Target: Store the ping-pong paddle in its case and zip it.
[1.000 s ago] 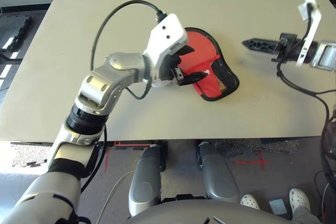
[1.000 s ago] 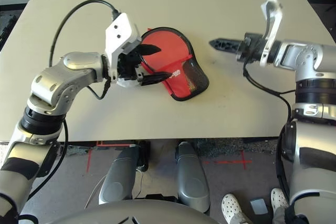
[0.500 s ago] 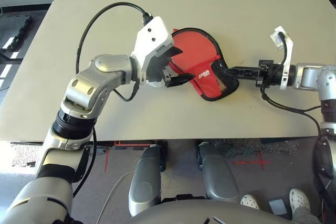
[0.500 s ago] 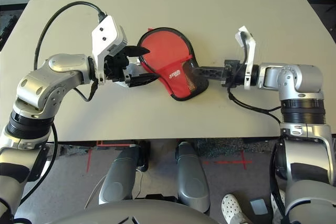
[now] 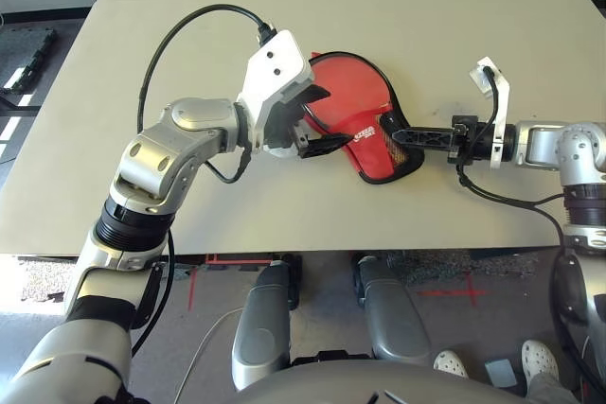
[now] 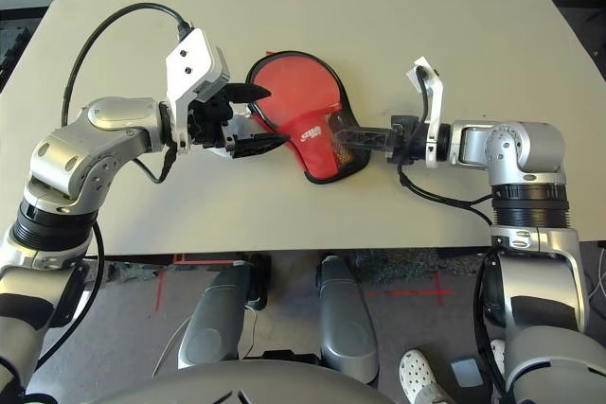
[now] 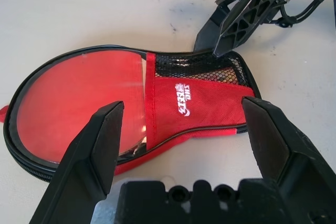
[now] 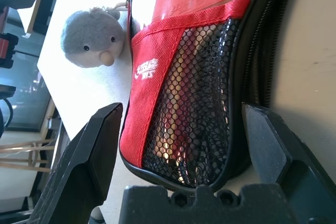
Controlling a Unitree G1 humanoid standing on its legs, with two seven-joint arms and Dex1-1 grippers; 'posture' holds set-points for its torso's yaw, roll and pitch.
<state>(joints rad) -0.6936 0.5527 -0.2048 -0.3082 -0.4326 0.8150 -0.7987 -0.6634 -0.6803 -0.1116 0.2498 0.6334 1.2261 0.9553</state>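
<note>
The red case [image 5: 352, 101] with black trim lies flat in the middle of the table. Its black mesh pocket [image 8: 202, 93] faces my right arm. The ping-pong paddle lies inside it. Its glossy red face [image 7: 79, 103] shows at the round end, and light and red patches show through the mesh. My left gripper [image 5: 320, 122] is open at the case's left edge, its fingers [image 7: 94, 145] spread just short of the case. My right gripper [image 6: 346, 135] is open and level, with its fingers [image 8: 100, 140] either side of the mesh end. I cannot tell how far the zipper is shut.
The beige table [image 5: 454, 35] has a seam across its far part and free room around the case, except for a small grey plush toy at its left side. Its front edge [image 5: 284, 254] runs below the arms. Black cables loop from both wrists. A person's white shoes [image 5: 540, 359] stand on the floor at lower right.
My right arm has swung down and in from the far right, and its fingers now reach the mesh end. My left gripper drew back slightly to the left, then held still.
</note>
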